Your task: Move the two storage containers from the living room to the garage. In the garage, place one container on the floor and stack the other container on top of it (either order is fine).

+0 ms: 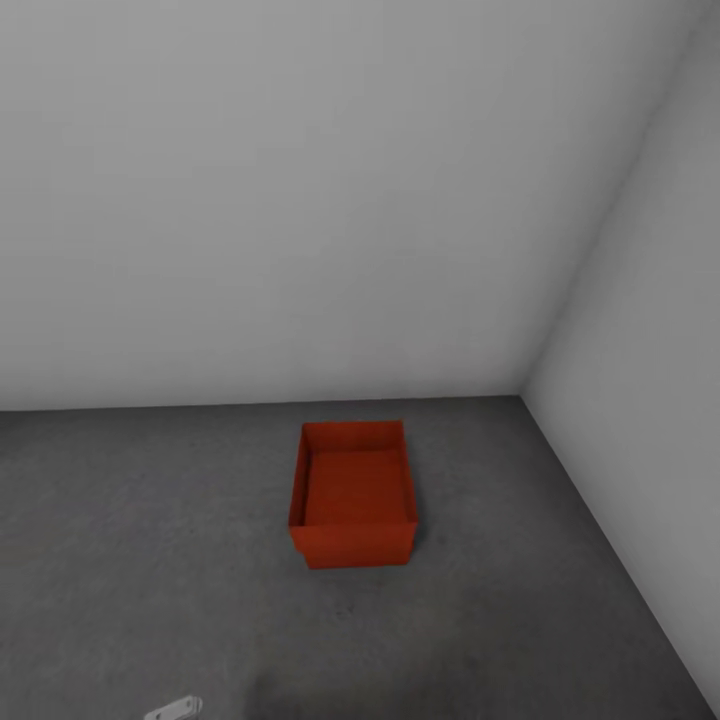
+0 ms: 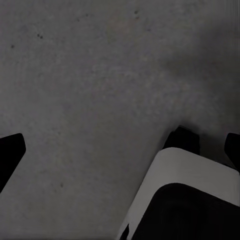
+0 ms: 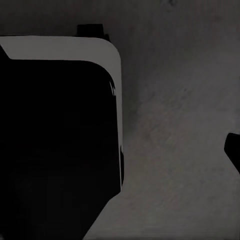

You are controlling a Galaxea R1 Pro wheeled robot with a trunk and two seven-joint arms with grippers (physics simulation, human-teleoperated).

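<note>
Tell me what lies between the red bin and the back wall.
Nothing but bare grey floor. In the head view the bin stands alone on the concrete, a strip of it separating the bin's far rim from the white wall.

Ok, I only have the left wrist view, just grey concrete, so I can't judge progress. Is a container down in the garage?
Observer: Yes, in the head view one red-orange container sits upright on the concrete floor.
Operator: Anything stacked on it?
Observer: No, it is open-topped and empty inside.
Operator: Where in the room is it?
Observer: Near the corner where two plain walls meet, apart from both.
</note>
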